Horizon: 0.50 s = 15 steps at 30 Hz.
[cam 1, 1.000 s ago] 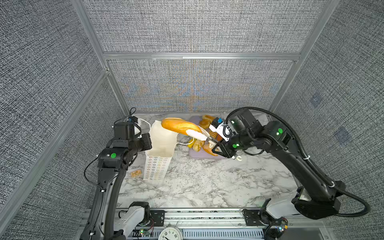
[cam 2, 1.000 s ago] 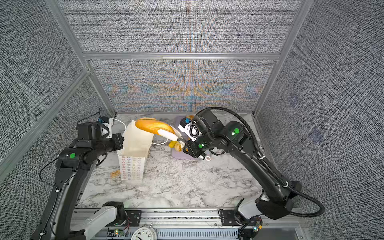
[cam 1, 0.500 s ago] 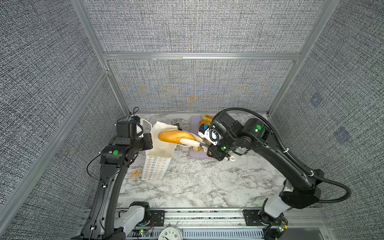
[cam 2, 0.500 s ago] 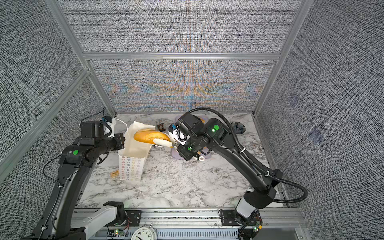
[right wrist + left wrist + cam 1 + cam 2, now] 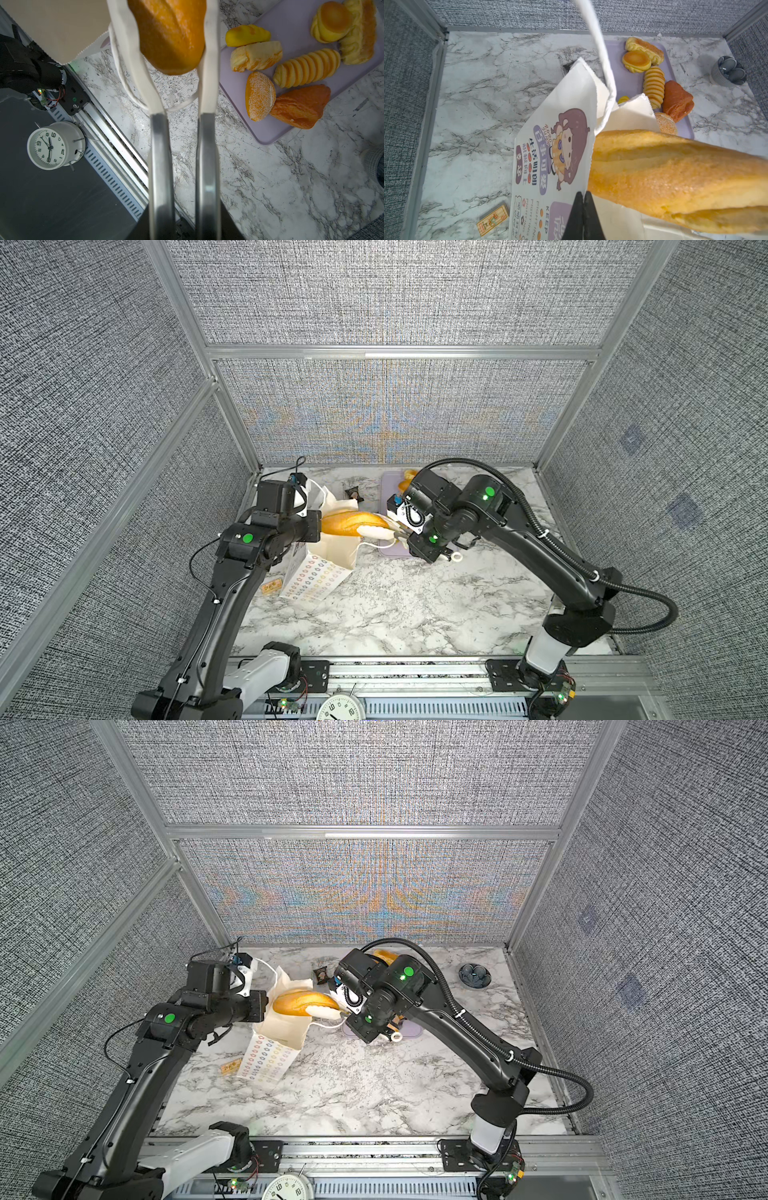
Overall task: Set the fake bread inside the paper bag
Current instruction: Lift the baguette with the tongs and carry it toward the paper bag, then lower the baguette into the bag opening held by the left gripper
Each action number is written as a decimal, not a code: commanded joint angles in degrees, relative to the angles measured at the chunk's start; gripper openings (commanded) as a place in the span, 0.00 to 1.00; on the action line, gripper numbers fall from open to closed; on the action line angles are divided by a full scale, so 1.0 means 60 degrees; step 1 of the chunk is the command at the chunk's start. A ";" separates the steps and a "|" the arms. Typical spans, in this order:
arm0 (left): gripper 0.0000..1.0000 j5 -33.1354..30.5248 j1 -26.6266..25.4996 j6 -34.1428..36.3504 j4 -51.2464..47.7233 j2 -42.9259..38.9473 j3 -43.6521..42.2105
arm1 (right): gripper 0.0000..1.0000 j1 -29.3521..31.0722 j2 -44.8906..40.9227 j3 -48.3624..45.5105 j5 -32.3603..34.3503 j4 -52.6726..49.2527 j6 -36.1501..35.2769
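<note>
A: Golden long loaf [image 5: 353, 523], one end clamped in the right gripper's tongs. The other end is entering the paper bag [image 5: 332, 556] near the tabletop's [image 5: 415, 614] left rear corner. Left gripper [image 5: 583, 205] pinches the bag's rim.

B: We tag it insertion. Next we'd tilt it down and release. Both wrist views show the other pastries [image 5: 307, 70] clearly, waiting on the lavender tray [image 5: 291, 20].

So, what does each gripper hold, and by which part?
Left gripper: the paper bag, by its rim. Right gripper: tongs, by their arms, clamping the long loaf by its end.
</note>
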 commanded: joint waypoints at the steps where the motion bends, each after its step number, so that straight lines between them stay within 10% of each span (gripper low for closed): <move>1: 0.00 -0.0355 -0.0302 0.0101 0.0053 0.0094 -0.0024 | 0.33 0.0039 0.0135 0.0217 0.0109 -0.0152 -0.0149; 15: 0.00 -0.0780 -0.0565 -0.0205 0.0283 -0.0044 -0.0183 | 0.39 0.0163 0.0343 0.0480 0.0728 -0.0382 -0.0136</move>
